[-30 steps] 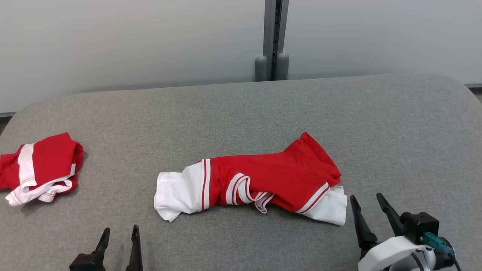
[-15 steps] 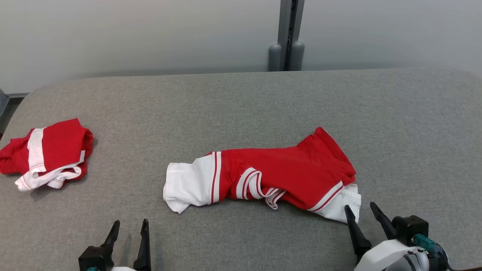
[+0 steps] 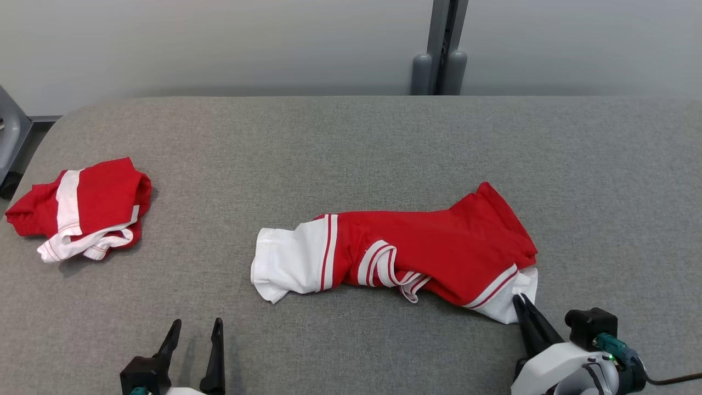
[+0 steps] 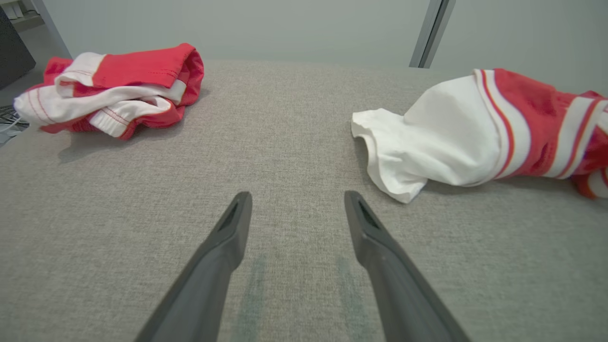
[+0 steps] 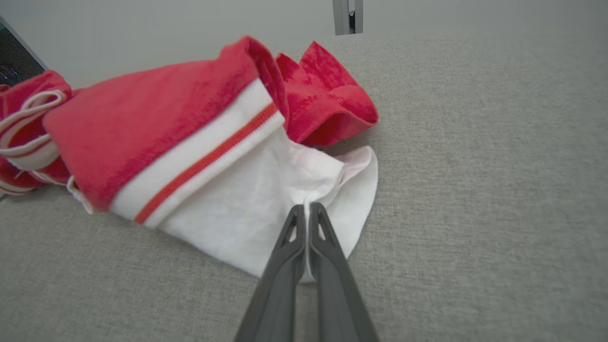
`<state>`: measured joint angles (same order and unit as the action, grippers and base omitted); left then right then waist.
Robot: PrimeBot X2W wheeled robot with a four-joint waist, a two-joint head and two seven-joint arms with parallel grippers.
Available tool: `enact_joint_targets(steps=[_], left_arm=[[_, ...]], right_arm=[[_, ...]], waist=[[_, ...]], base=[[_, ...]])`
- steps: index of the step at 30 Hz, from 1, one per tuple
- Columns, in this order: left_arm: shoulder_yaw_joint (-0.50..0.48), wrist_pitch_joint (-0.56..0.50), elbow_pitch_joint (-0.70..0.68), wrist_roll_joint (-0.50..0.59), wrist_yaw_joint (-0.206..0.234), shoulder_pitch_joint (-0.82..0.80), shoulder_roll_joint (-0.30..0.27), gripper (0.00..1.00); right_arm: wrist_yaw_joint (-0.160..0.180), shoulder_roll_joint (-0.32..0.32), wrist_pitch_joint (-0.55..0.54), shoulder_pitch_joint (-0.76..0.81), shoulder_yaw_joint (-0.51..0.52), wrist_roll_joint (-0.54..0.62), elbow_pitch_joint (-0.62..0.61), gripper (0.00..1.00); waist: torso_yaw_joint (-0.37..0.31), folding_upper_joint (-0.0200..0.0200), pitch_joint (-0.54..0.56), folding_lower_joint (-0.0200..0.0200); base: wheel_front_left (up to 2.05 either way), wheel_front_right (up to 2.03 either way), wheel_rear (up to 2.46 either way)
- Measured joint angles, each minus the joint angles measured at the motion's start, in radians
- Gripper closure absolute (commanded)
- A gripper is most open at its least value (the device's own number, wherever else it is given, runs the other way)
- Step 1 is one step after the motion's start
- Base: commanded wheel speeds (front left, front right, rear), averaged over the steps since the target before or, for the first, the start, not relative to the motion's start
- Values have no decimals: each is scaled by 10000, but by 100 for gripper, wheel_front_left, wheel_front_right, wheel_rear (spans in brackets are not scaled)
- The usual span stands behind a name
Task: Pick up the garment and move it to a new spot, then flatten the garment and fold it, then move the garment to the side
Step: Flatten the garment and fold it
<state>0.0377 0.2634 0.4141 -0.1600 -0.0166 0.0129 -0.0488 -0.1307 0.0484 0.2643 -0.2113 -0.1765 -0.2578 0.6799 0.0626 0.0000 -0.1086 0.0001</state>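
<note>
A crumpled red garment (image 3: 428, 249) with white cuffs and red-and-white stripes lies across the middle of the grey padded table (image 3: 351, 142). My right gripper (image 3: 521, 299) is shut on the white cuff at the garment's right end; the right wrist view shows the white fabric (image 5: 266, 204) bunched between the closed fingertips of the right gripper (image 5: 307, 206). My left gripper (image 3: 196, 325) stands open near the front edge, left of the garment, with nothing between its fingers. In the left wrist view the left gripper (image 4: 297, 197) is open and the garment's white left cuff (image 4: 427, 142) lies ahead to its right.
A second red-and-white garment (image 3: 85, 208) lies bunched at the table's left edge, also seen as a bundle (image 4: 114, 90) in the left wrist view. A grey post (image 3: 441, 49) stands behind the table against a pale wall. Bare grey table surrounds the middle garment.
My right gripper has moved forward onto the garment's white right cuff and closed on it. The head camera has shifted, so the scene sits further right. The left gripper stays open.
</note>
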Motion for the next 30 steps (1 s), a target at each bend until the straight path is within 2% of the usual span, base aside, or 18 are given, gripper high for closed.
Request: enact_joint_targets(steps=[4, 12, 18, 22, 30], left_arm=[[121, 0, 33, -115, 4, 1, 0, 0], [307, 0, 96, -242, 0, 2, 4, 0], [384, 0, 207, -272, 4, 45, 4, 0], [422, 2, 259, -295, 2, 128, 4, 0], [537, 0, 297, -462, 21, 180, 2, 0]], right_arm=[[0, 54, -2, 97, -29, -144, -625, 100], [0, 77, -2, 90, -267, -462, -3352, 100], [-2, 422, -2, -947, -617, -646, -4964, 100], [0, 752, 0, -2076, -637, -826, -5348, 100], [0, 1164, -2, -3629, -909, -869, -5231, 100]], waist=[[-84, 0, 92, 0], [-277, 0, 393, -1], [-373, 0, 716, 0], [-384, 0, 876, 0], [-213, 0, 924, -1]], base=[[0, 0, 0], [0, 0, 0], [0, 0, 0], [0, 0, 0], [0, 0, 0]])
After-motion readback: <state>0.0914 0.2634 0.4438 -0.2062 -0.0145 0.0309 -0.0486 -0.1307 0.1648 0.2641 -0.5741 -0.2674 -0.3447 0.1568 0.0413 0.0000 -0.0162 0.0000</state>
